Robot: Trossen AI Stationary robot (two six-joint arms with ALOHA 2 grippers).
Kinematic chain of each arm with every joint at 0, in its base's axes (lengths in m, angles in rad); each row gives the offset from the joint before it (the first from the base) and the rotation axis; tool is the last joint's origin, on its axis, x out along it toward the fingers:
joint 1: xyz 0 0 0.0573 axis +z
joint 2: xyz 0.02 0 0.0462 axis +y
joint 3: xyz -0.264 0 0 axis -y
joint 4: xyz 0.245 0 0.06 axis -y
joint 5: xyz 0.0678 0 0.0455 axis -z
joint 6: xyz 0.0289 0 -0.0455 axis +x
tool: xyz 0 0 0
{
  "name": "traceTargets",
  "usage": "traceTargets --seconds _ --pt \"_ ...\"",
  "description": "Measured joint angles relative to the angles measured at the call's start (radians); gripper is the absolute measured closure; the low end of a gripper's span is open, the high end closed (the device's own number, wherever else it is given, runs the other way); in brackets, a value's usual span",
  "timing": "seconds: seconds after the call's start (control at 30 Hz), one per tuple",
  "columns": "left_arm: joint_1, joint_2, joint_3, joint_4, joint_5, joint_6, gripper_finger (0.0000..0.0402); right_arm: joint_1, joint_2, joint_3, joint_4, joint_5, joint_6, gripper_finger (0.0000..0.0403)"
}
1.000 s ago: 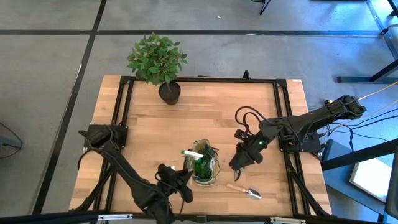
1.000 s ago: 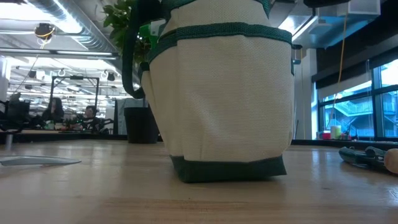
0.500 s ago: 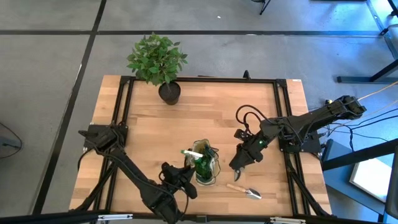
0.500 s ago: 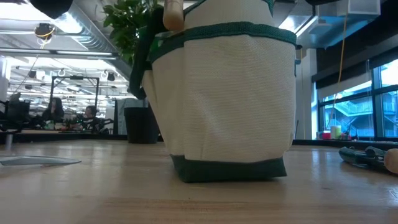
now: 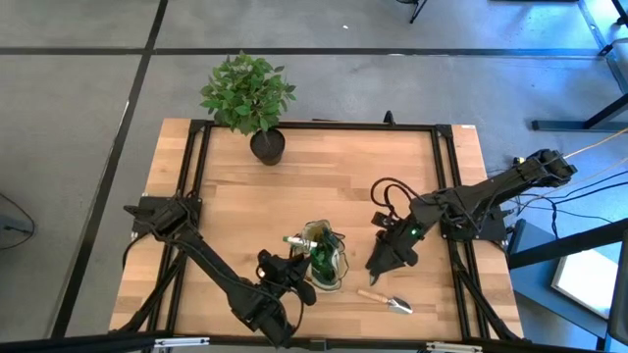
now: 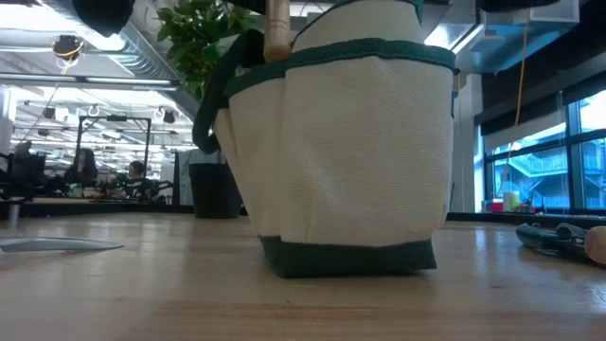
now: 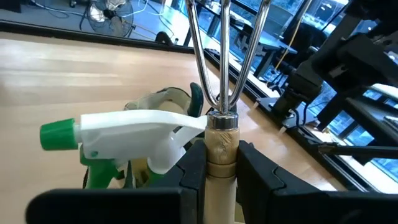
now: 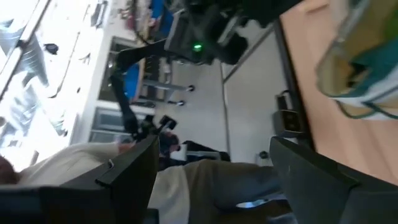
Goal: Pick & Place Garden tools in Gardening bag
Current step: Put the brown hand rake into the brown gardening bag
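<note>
now left gripper [image 7: 222, 171] clamps wooden-handled fork [image 7: 222, 93] beside gardening bag [image 5: 324, 257]; right gripper [image 5: 378, 267] wide.

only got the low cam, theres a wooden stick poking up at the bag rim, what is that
Observer: It is the handle of a garden fork. The left gripper has its fingers shut on it, tines pointing away from the wrist.
Operator: anything in the bag already
Observer: Yes, the green spray bottle with its white trigger sits in the gardening bag.
Operator: wheres the right arm
Observer: The right gripper hangs open beside the bag, above a trowel that lies on the table.
</note>
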Motion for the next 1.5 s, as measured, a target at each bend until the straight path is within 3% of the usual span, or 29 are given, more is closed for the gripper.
traceTargets --seconds 0.7,1.0,1.13,1.5 --pt "0.002 0.059 0.0 0.004 -0.067 -0.038 0.0349 0.0 0.043 0.01 -0.043 0.018 -0.002 0.0095" --pt "0.013 0.058 0.0 0.001 -0.043 0.029 0.0349 0.0 0.235 0.261 -0.38 0.083 -0.24 0.0095" --pt "0.025 0.059 0.0 0.001 -0.043 0.043 0.0349 -0.006 0.293 0.353 -0.43 0.104 -0.309 0.0095" --pt "0.032 0.08 0.001 0.001 -0.002 0.092 0.0349 -0.027 0.299 0.375 -0.449 0.078 -0.319 0.0096"
